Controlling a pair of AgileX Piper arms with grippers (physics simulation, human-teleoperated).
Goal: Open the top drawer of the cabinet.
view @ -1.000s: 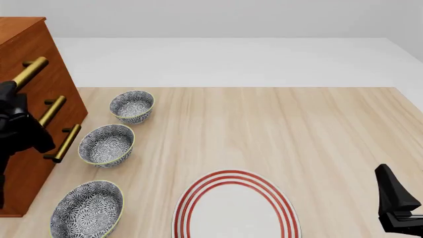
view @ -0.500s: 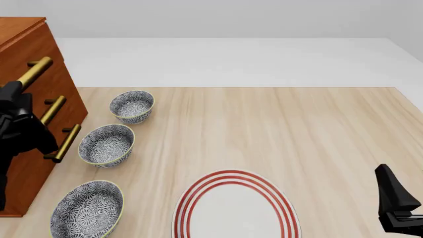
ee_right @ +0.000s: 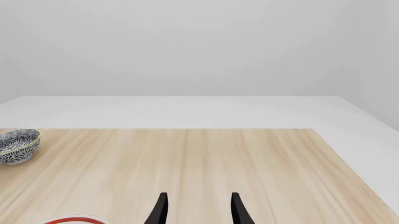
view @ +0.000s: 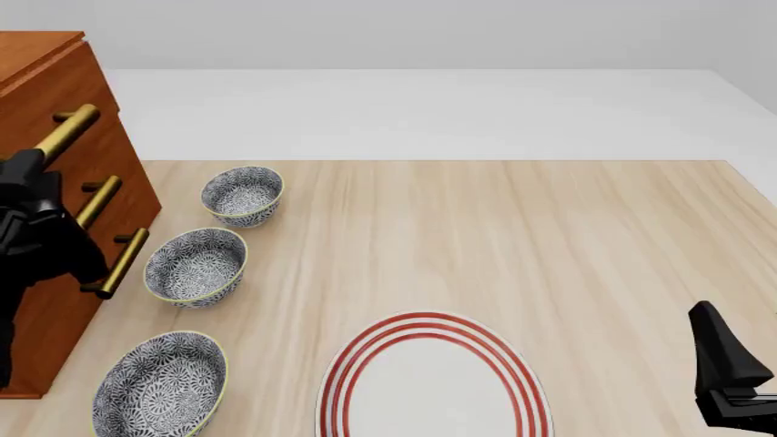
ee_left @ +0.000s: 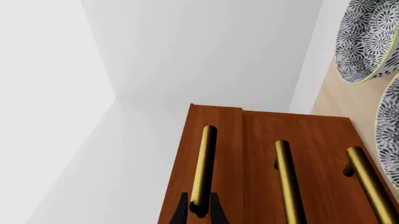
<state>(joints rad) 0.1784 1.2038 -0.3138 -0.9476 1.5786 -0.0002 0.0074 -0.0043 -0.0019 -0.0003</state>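
Observation:
The cabinet stands at the table's left edge with its three brass handles facing right. The top drawer carries the uppermost handle. My left gripper is at the near end of that handle. In the left wrist view its fingers sit close on either side of the top handle, shut on it; the top drawer front is beside it. My right gripper is low at the near right, open and empty, and also shows in the right wrist view.
Three patterned bowls line up just right of the cabinet. A white plate with red rings lies at the near middle. The two lower handles stick out below the top one.
The top handle and my left gripper have shifted slightly to the right, away from the cabinet front. The right arm has not moved.

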